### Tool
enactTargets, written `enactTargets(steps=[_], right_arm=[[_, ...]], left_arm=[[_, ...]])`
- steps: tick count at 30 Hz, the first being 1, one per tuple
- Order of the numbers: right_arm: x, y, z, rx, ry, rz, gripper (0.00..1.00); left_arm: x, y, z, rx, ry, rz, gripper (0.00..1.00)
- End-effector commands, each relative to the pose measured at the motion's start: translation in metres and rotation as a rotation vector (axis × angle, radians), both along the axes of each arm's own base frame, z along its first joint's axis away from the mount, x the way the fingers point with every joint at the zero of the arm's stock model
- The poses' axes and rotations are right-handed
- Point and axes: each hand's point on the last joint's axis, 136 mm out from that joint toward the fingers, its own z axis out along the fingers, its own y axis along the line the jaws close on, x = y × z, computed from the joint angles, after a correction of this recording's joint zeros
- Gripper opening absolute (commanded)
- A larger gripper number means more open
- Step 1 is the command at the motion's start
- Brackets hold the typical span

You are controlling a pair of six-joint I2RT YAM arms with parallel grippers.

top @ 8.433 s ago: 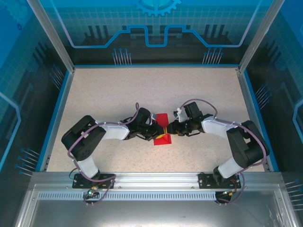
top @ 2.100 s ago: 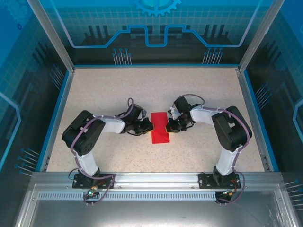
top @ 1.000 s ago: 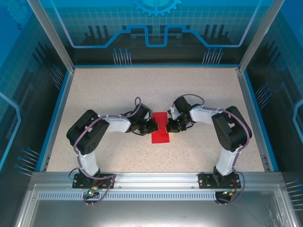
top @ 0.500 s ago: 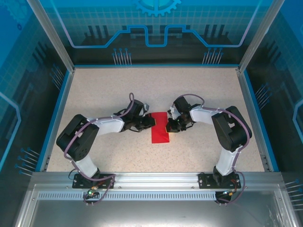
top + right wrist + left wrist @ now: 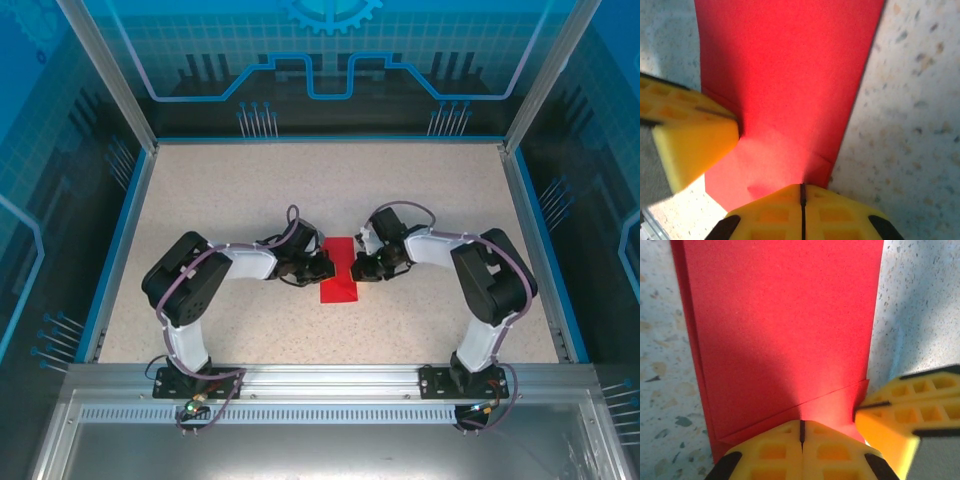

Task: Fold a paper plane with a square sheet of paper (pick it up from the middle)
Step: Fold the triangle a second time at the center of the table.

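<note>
The left pincer [image 5: 801, 429] is shut, its two yellow fingertips meeting along a thin seam. They sit at the near edge of the square sheet of paper [image 5: 785, 325]. It looks pressed down onto the red surface rather than clamped around it, though I cannot tell for sure. The right pincer [image 5: 802, 192] is shut in the same way at the opposite long edge, and one of its yellow fingers [image 5: 905, 410] reaches in just beside the left one. The two tips nearly meet across the strip.

The sheet is already folded to a narrow rectangle. It lies flat on the speckled desk [image 5: 250, 190], near the middle and between the two arms. The left wrist view shows a doubled edge down one long side. A low slanted flap [image 5: 830, 402] crosses the paper just in front of the fingertips.

My reading is that the step in hand is flattening a crease, early in the fold and well short of a dart (no pointed nose, no raised centre ridge yet). The next move probably calls for one pincer to pin the strip while the other parts its fingers, catches a corner and brings it over to the centre line. The paper is thin and could slide on the smooth desk, so the pinning side should hold before the other lifts.

The paper is plain, and I can read no brand, label or writing on it, on the fingers or on the desk. The blue back panel [image 5: 330, 60] carries a gear and circuit-line graphic but no legible words.
</note>
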Motion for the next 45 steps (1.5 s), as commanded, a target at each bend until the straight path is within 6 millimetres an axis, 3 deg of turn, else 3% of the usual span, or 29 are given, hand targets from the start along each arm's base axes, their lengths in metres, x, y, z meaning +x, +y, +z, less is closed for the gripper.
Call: enactTargets(steps=[1,5,17,32,38,45], right_arm=[[-0.009,0.020,0.034,0.124,-0.073,0.080,0.09],[-0.016,0.029,0.039,0.136,-0.078,0.120,0.09],[-0.027,0.041,0.005,0.019,-0.021,0.154,0.07],[-0.029,0.018,-0.011,-0.097,0.008,0.147,0.06],[-0.029,0.012,-0.008,-0.126,0.004,0.169,0.06],[-0.024,0.026,0.011,-0.084,-0.028,0.177,0.06]], left_arm=[[-0.010,0.012,-0.022,0.104,0.066,0.005,0.00],[-0.014,0.017,-0.031,0.125,0.083,0.019,0.00],[-0.015,0.021,-0.037,0.170,0.108,0.039,0.00],[-0.019,0.030,-0.046,0.220,0.140,0.062,0.00],[-0.020,0.032,-0.048,0.231,0.150,0.070,0.00],[-0.019,0.032,-0.050,0.239,0.162,0.077,0.00]])
